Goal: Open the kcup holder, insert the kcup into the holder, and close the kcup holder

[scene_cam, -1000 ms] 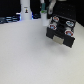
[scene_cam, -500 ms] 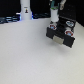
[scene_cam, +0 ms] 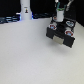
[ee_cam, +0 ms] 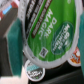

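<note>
The kcup holder is a black box at the exterior view's right, with pale round marks on top. My gripper hangs just above its back part, shut on the kcup, a small white pod. In the wrist view the kcup's green lid fills most of the frame, held between teal fingers. Below it, other pods sit in the holder's round slots. Whether the kcup touches a slot is hidden.
A taller white bottle-shaped object stands at the back, toward the exterior view's left. The holder sits on a pale table. A dark strip runs along the table's back edge.
My gripper has moved toward the exterior view's right with the kcup, from beside the holder to just above it. The holder has not moved.
</note>
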